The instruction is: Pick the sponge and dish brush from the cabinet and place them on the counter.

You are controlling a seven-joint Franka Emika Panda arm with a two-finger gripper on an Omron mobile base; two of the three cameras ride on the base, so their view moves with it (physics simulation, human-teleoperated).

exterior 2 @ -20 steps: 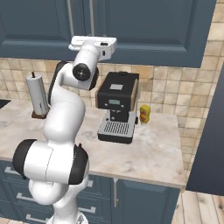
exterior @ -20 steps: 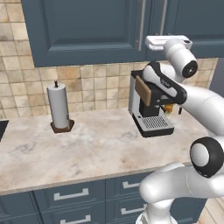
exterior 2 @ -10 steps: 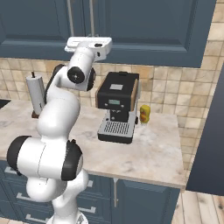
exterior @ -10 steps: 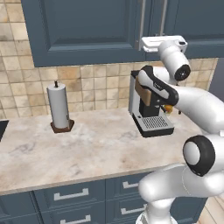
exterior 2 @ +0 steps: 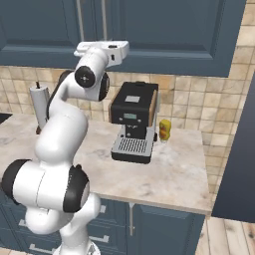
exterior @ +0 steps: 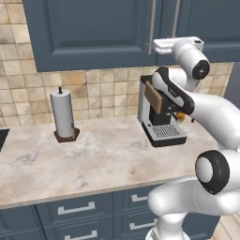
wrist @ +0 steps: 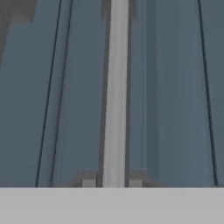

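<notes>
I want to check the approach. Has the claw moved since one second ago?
Yes. Against the coffee machine, the claw has moved left along the cabinet's bottom edge, to the silver door handle, which it now grips.

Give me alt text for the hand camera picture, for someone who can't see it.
A silver bar handle runs straight up the middle of a closed dark blue-grey cabinet door, seen very close. The jaws are shut on its lower end.
</notes>
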